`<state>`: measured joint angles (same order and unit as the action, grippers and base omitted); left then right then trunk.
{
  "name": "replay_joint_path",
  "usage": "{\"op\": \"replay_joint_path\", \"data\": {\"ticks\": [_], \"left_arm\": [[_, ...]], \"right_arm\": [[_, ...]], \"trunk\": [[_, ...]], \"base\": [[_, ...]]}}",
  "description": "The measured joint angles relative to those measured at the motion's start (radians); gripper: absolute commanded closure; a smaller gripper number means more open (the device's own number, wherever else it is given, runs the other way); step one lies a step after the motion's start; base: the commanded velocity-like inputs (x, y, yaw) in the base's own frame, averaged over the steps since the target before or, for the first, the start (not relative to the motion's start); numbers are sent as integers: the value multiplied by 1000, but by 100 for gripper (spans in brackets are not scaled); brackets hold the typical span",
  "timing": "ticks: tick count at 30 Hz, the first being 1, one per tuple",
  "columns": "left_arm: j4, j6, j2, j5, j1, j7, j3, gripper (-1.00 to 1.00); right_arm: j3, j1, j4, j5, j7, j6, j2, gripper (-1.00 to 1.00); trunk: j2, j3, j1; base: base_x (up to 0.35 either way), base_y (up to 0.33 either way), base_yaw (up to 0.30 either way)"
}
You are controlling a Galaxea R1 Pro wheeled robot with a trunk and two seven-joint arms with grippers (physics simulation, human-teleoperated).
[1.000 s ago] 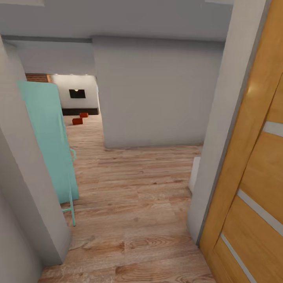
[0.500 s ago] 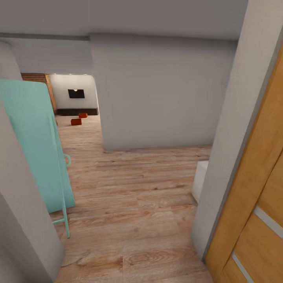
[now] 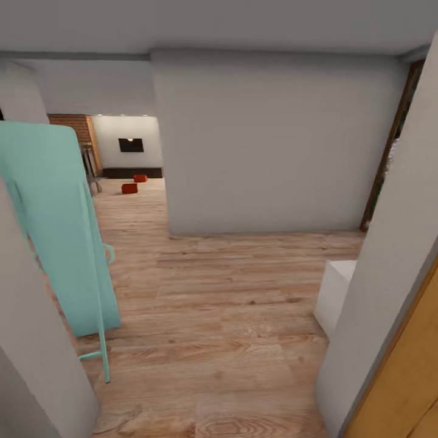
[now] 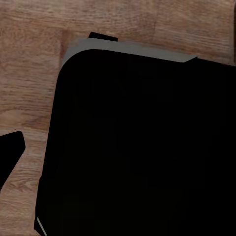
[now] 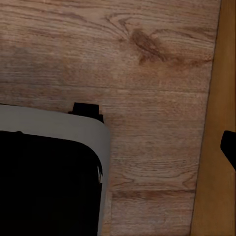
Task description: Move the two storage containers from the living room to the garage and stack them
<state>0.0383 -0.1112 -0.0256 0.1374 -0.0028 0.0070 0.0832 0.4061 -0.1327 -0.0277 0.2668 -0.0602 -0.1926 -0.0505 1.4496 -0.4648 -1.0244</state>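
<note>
camera moved forward since earlier | head: two storage containers (image 3: 129, 188) far off | tool states: cannot tell

You're looking at a matt plank floor (image 3: 231, 292) with visible wood grain and knots. The walls (image 3: 267, 140) look like smooth, flat plaster. The turquoise panel (image 3: 58, 225) seems smooth and matt, the door (image 3: 407, 389) warm wood, the far fireplace (image 3: 76, 125) rough brick.

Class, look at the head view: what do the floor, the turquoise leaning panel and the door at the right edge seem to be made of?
Floor: light wood planks, matte, with visible grain and knots. Turquoise panel: smooth, uniform colour on a thin tubular frame, perhaps painted metal or plastic; unclear. Door: orange-brown wood, faint grain, satin look.
</note>
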Motion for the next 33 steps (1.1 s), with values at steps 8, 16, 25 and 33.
{"op": "replay_joint_path", "data": {"ticks": [8, 16, 25, 33], "left_arm": [[0, 0, 0, 0, 0, 0, 0, -100], [0, 0, 0, 0, 0, 0, 0, -100], [0, 0, 0, 0, 0, 0, 0, -100], [0, 0, 0, 1, 0, 0, 0, -100]], "right_arm": [[1, 0, 0, -1, 3, -1, -3, -100], [1, -1, 0, -2, 5, -1, -7, -100], [1, 0, 0, -2, 5, -1, -4, -100], [1, 0, 0, -1, 5, -2, -7, -100]], "trunk": [[0, 0, 0], [0, 0, 0], [0, 0, 0], [0, 0, 0]], "base": [[325, 0, 12], [325, 0, 1], [325, 0, 0], [325, 0, 0]]}}
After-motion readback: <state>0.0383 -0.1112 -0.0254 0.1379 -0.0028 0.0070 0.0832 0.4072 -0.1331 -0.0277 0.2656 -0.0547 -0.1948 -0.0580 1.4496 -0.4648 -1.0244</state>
